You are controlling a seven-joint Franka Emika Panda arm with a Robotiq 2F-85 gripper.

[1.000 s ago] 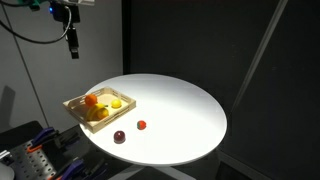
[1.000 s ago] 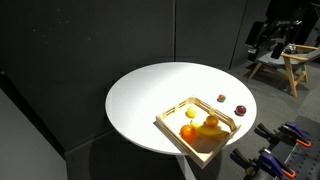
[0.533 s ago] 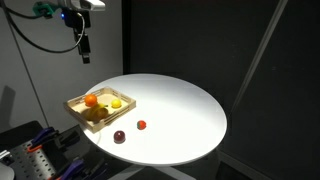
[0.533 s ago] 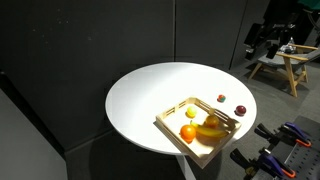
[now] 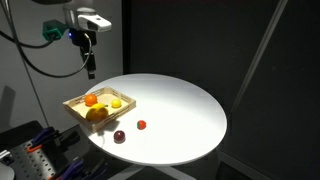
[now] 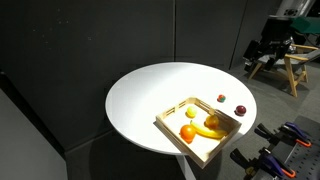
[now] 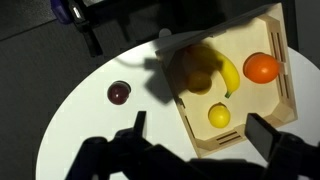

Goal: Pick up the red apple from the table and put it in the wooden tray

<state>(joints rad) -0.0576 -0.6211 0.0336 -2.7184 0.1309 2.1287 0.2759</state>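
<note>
Hanging high over the wooden tray (image 5: 72,104) in an exterior view, the claw (image 5: 90,68) is well clear of the white surface (image 5: 180,110). The red apple (image 5: 119,136) lies there near the tray's corner. In an exterior view, the apple (image 6: 240,110) sits just outside the tray (image 6: 170,132). In the wrist view, the claw's fingers (image 7: 262,135) stand wide apart and empty, and the apple (image 7: 120,93) rests beside the tray.

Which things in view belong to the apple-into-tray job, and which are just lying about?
Belongs to the job:
red apple, on the table
wooden tray
hand, open, raised above the table

Just lying about:
bright red fruit near the apple
orange, banana and lemon, all in the tray
</note>
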